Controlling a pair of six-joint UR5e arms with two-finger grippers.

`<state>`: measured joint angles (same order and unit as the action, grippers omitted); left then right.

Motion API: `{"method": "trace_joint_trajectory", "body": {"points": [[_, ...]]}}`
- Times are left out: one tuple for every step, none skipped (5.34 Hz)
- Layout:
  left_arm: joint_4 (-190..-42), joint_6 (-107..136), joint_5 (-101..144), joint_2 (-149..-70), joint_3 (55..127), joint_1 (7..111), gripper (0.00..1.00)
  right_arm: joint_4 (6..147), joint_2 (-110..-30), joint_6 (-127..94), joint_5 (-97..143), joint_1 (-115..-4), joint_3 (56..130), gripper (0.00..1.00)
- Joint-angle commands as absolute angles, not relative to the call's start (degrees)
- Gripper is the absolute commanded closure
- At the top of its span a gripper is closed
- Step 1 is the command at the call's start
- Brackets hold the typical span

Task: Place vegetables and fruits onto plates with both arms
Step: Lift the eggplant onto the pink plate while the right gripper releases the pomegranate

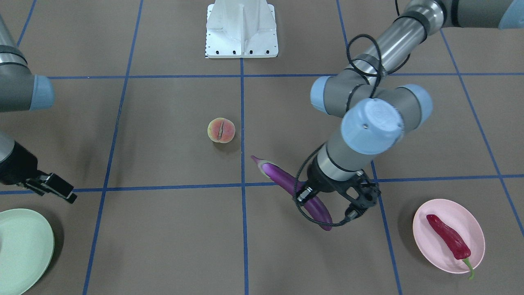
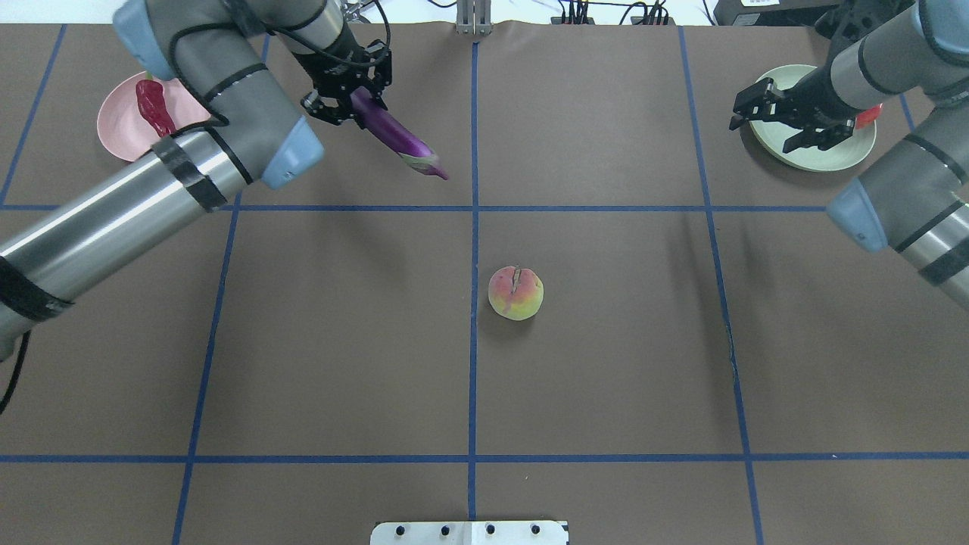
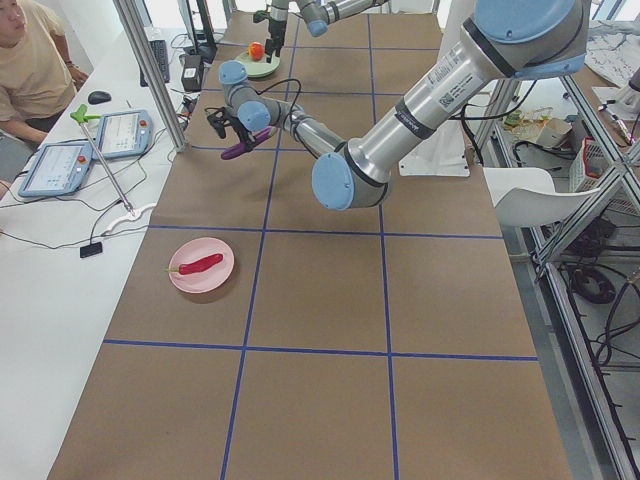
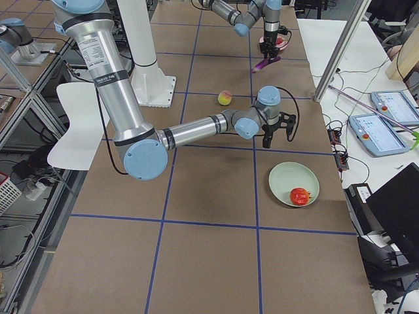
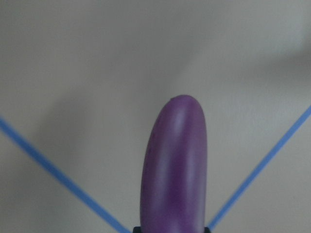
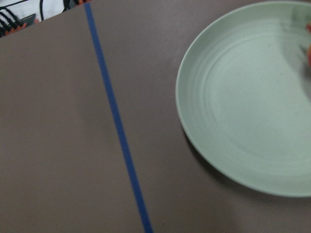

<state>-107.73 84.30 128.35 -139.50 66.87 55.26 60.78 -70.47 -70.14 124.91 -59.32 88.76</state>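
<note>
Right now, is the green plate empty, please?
Not empty: a pomegranate sits on the green plate, near its rim.

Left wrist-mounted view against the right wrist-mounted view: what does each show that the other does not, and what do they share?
Only the left wrist-mounted view shows the long glossy purple eggplant, its rounded end rising from the bottom edge. Only the right wrist-mounted view shows the pale mint green oval plate. Both show the brown table and blue tape lines.
</note>
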Motion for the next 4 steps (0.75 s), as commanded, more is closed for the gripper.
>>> {"method": "trace_joint_trajectory", "body": {"points": [[-107.84, 56.47, 130.26, -135.80, 59.57, 63.94, 1.00, 60.73, -72.68, -76.43, 124.54, -53.03, 96.83, 0.00], [-108.54, 50.94, 129.91, -135.97, 51.24, 66.33, 1.00, 60.82, -72.60, -80.47, 124.02, -49.87, 99.99, 0.00], [-109.59, 49.93, 124.07, -136.40, 46.98, 66.97, 1.00, 60.82, -72.68, -80.94, 124.01, -48.79, 101.76, 0.00], [-115.26, 50.71, 121.84, -137.71, 40.50, 67.15, 1.00, 60.82, -72.77, -80.95, 124.01, -47.56, 101.78, 0.00]]}}
